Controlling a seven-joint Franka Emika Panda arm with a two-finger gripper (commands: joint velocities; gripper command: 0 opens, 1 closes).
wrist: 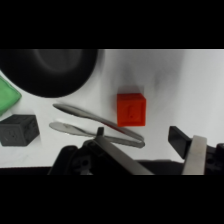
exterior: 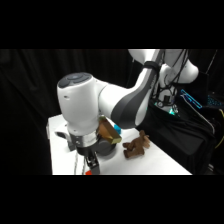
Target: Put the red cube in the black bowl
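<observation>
In the wrist view the red cube (wrist: 131, 109) sits on the white table (wrist: 200, 90), just beyond the gap between my fingertips. My gripper (wrist: 139, 137) is open, one finger on each side, holding nothing. The black bowl (wrist: 47, 70) fills the upper left, apart from the cube. In the side view the gripper (exterior: 91, 162) hangs low over the table's near edge, with a speck of the red cube (exterior: 88, 172) right below it. The black bowl (exterior: 106, 148) is partly hidden behind the wrist.
Metal tongs (wrist: 95, 124) lie on the table between the cube and my left finger. A dark grey cube (wrist: 17, 129) and a green cube (wrist: 7, 98) sit at the left. A brown plush toy (exterior: 136, 145) and a blue object (exterior: 108, 131) lie behind the arm.
</observation>
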